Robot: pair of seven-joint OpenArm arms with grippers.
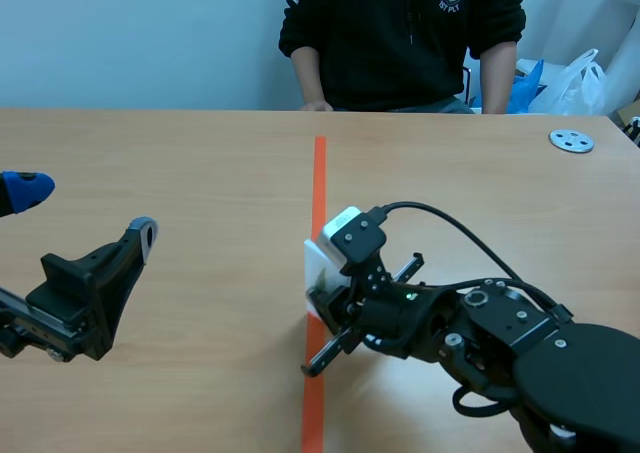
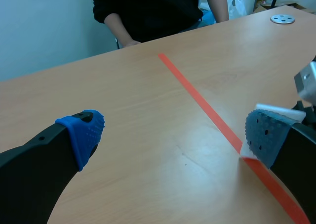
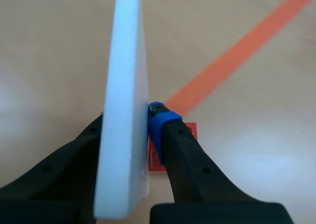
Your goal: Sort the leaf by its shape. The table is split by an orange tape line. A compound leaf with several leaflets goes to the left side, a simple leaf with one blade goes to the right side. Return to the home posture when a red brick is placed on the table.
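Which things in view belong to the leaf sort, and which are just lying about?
Job:
- white board, clamped in right end effector
- tape line

Lying about:
- metal disc
- bags, behind the table

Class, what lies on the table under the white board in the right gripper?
Under the white board, clamped in the right gripper, lie the orange tape line and a red tape square. Board and fingers cover part of each; anything further beneath is hidden.
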